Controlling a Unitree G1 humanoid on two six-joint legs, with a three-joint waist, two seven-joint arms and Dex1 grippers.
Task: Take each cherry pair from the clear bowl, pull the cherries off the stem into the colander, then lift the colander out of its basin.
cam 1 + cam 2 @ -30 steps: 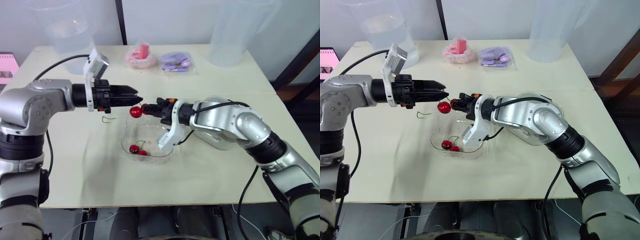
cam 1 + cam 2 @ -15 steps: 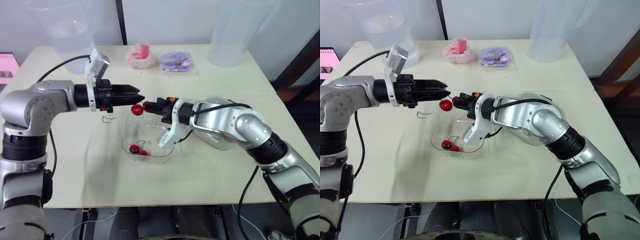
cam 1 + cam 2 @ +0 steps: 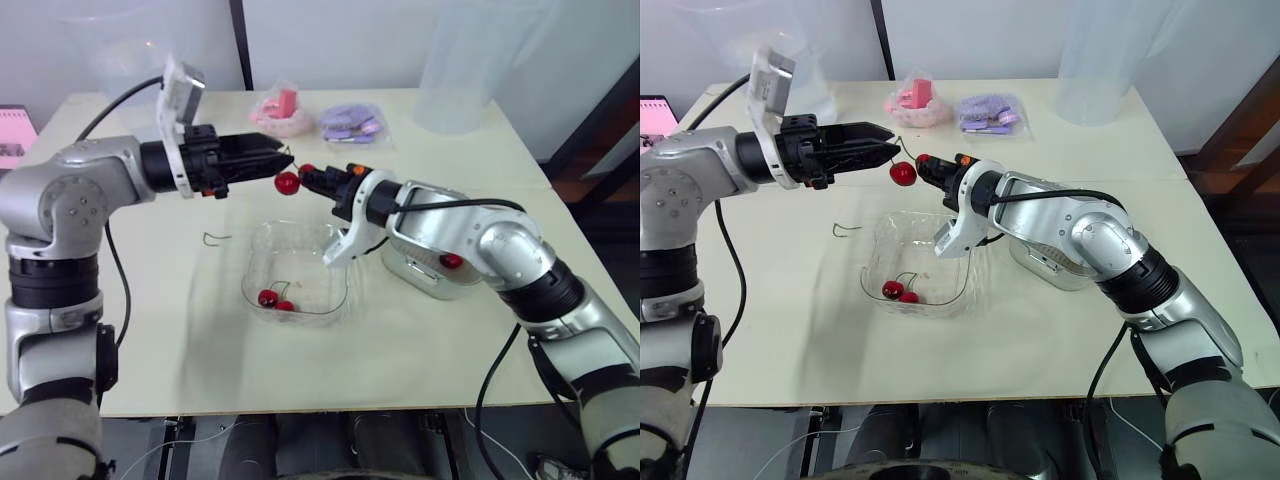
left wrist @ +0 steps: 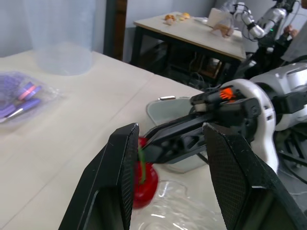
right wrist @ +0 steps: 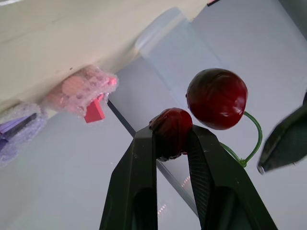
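Up in the air at upper centre of the head views, just over the far rim of the clear bowl (image 3: 248,272): the cherry pair (image 3: 288,182), strung between the two claws. Reaching in from the right of the frame, the right gripper (image 5: 171,139), fingers pressed together on the darker cherry (image 5: 170,128), a dull deep red and half sunk between the two black pads. Right beside it, free of both claws, the brighter cherry (image 5: 217,98), round, glossy and wine-red with a pale sheen on the skin. Joined by a thin green stem (image 5: 261,139) that curves away from the brighter cherry to a small knot, the knot lying just beside one fingertip of the left gripper (image 3: 284,160). Coming in from the left of the frame, that left gripper, fingers spread with a plain gap in the left wrist view, the green stem running close along the inner face of one finger (image 4: 125,167); touching it or not, impossible to tell. Lower, at centre frame, on the bottom of the clear bowl: a second pair (image 3: 272,299) of red cherries under its own arching stalk. Right of the bowl, partly behind the right forearm, the colander (image 3: 425,285) and its basin (image 4: 165,108), hard to tell apart, with one loose cherry (image 3: 450,261) inside. On the table (image 3: 150,330) left of the bowl, a loose stem (image 3: 212,238) lying alone.
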